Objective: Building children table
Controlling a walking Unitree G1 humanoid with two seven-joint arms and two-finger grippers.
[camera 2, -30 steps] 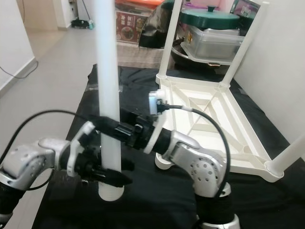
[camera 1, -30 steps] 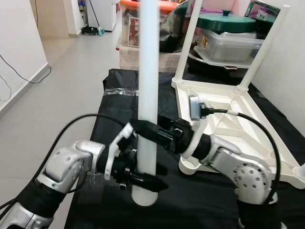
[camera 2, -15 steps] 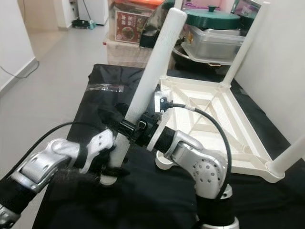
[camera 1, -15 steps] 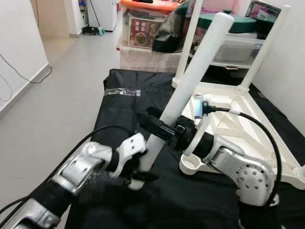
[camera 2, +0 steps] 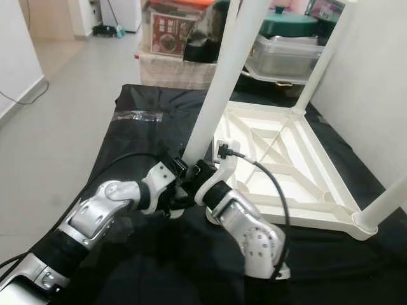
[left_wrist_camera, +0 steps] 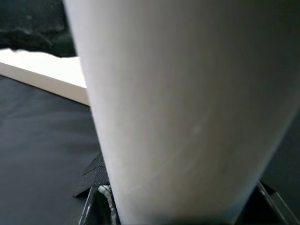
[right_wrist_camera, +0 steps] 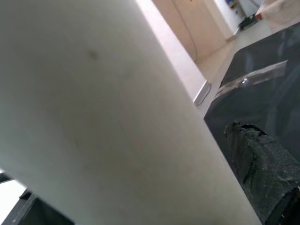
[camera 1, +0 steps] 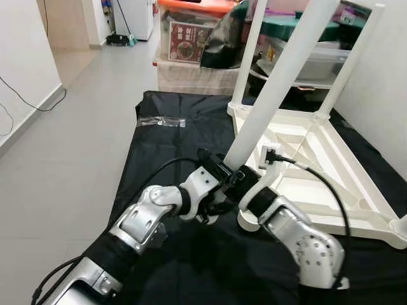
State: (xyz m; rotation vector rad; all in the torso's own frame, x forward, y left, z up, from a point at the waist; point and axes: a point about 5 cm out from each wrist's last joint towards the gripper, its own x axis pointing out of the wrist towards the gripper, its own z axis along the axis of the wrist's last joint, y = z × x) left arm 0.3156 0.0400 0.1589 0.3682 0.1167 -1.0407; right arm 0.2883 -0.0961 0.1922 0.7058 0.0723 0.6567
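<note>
You have both grippers clamped on the loose white table leg (camera 1: 280, 70), right at its lower end: the left gripper (camera 1: 213, 190) from the left, the right gripper (camera 1: 238, 180) from the right. The leg tilts up and away, its foot off to the left of the near-left corner socket (camera 1: 249, 219) of the upturned white tabletop (camera 1: 318, 159), which lies on the black sheet (camera 1: 165, 136) over a table.

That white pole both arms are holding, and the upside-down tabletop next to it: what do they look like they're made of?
The white pole looks like moulded plastic: smooth, matte, evenly off-white, with no grain showing. The tabletop seems to be the same plastic; its underside shows moulded ribs and round corner sockets. Painted wood cannot be ruled out from looks alone.
</note>
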